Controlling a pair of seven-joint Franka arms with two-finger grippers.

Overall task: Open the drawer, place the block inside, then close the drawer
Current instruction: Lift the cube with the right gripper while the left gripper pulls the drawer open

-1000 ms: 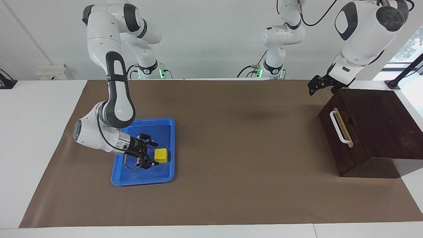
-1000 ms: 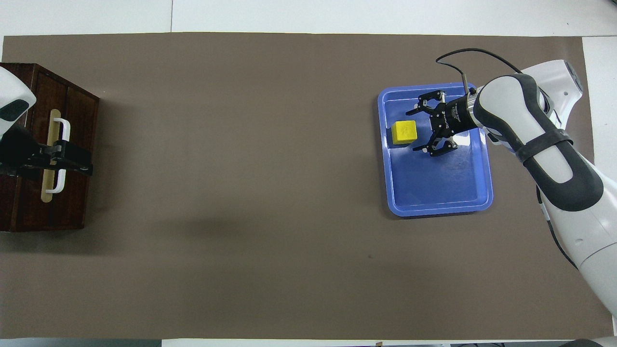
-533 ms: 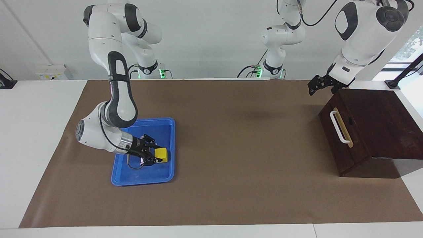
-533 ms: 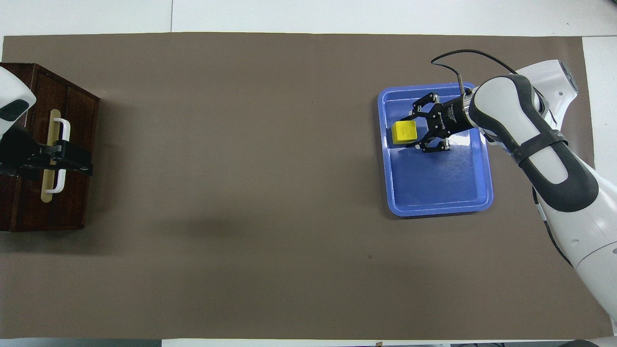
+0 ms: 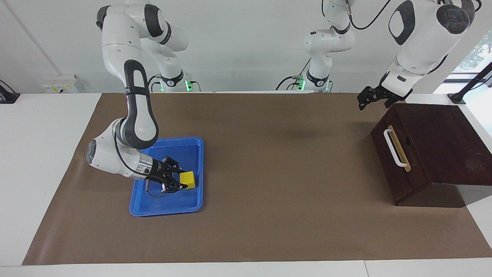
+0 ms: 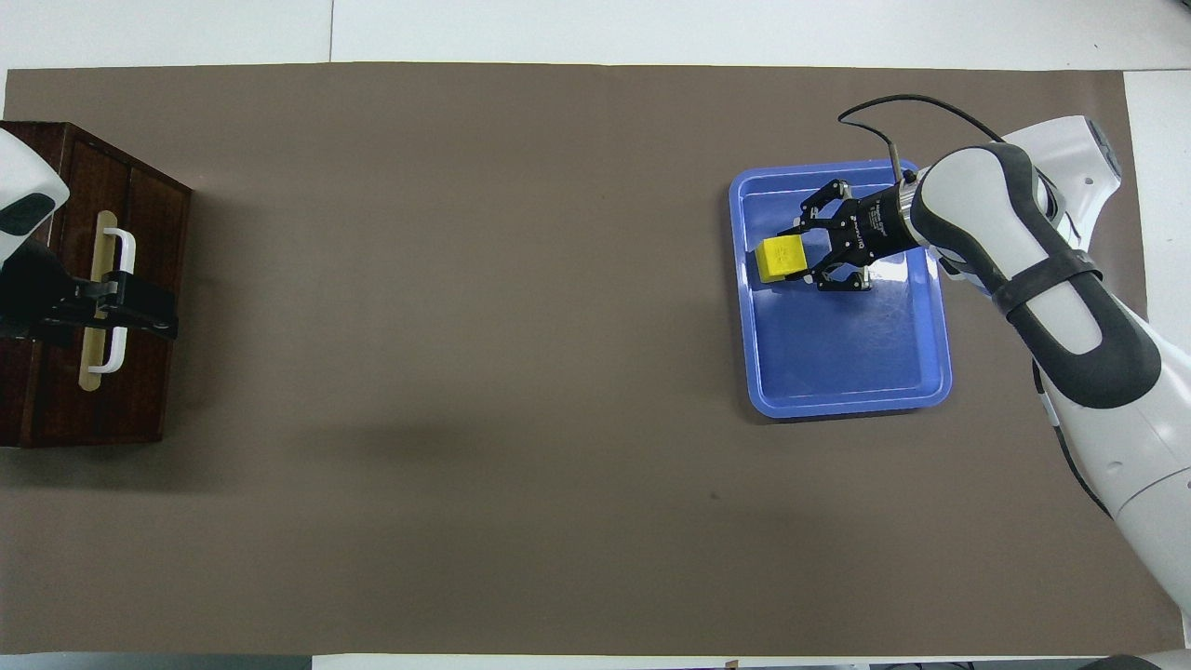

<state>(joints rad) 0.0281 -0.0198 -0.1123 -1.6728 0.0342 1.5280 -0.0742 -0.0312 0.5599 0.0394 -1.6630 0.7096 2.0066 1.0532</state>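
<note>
The yellow block sits in the blue tray toward the right arm's end of the table; the overhead view also shows it. My right gripper lies low in the tray, its fingers closing on the block's two sides. The dark brown box's drawer is closed, its white bar handle facing the table's middle. My left gripper hangs open in the air above the middle of the box's handle side, apart from it. In the overhead view it covers part of the handle.
A brown mat covers the table between the tray and the box. The box stands at the left arm's end of the table, by the mat's edge. A cable loops from the right wrist over the tray's rim.
My right gripper has hardly moved, but its fingers are now closing on the block. The block has turned slightly. The left arm has hardly moved.
</note>
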